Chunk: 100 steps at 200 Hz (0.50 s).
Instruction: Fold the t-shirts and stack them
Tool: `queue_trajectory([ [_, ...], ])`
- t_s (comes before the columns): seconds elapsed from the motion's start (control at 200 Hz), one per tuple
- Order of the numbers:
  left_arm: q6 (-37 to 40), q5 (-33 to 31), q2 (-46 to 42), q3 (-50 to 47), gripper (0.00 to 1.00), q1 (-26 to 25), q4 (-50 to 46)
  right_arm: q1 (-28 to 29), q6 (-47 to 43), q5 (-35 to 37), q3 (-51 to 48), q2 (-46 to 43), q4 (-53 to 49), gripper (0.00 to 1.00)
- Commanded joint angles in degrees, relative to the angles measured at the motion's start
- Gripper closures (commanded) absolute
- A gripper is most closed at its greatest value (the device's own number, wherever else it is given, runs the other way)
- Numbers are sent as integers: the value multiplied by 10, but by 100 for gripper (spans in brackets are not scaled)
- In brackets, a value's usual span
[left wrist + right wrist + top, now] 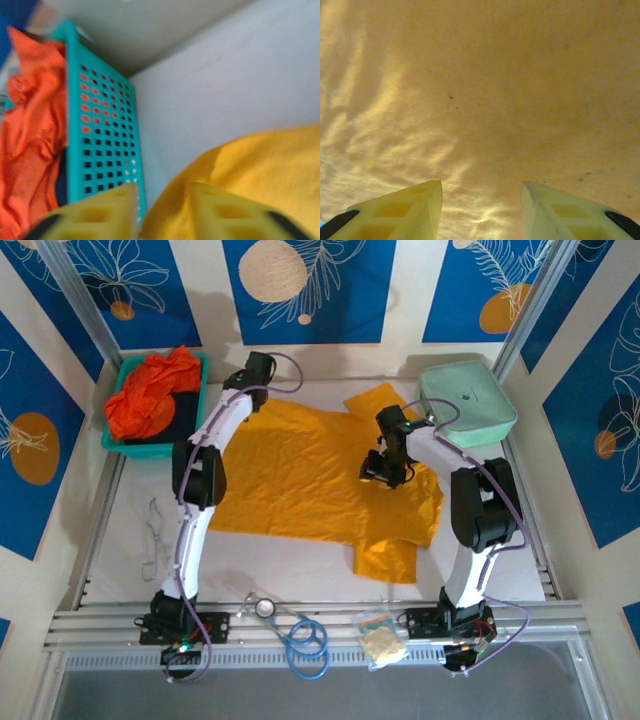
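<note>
Mustard t-shirt (480, 90), flat beneath right gripper (482, 184)

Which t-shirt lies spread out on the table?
The mustard-yellow t-shirt; the red-orange t-shirts sit bunched in the teal tray.

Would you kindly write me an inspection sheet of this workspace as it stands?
Surface: white table, partly bare along the near side.
Job's things: yellow t-shirt spread flat mid-table; red-orange t-shirts heaped in the teal tray.
Clutter: mint-green case far right; stethoscope and small bag at the near edge.
Pincers: left pincer open near the tray; right pincer open above the yellow t-shirt.
Cables: purple leads in loose loops.
Surroundings: blue-and-white patterned walls.
</note>
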Motion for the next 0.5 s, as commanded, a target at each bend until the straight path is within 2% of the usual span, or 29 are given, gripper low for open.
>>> queue_trajectory([
  [0.0, 6, -33, 1, 23, 26, 9, -37, 8, 4, -7, 21, 12, -8, 54],
  [0.06, 3, -26, -10, 23, 12, 8, -39, 11, 6, -5, 26, 14, -13, 54],
  [0.135, -10, -14, -37, 23, 0, 6, -48, 16, 8, 1, 31, 12, -16, 54],
  [0.24, -30, -3, -84, 22, 1, -1, -78, 21, 12, 7, 33, 1, -19, 54],
  [0.34, -85, 16, -132, 6, 1, -12, -147, 18, 18, 22, 24, -16, -18, 54],
  [0.425, -152, 48, -188, -73, 2, -23, -195, 3, 23, 29, 9, -35, -11, 54],
  [0.495, -214, 92, -238, -177, 13, -33, -200, -17, 24, 27, -5, -44, -7, 54],
])
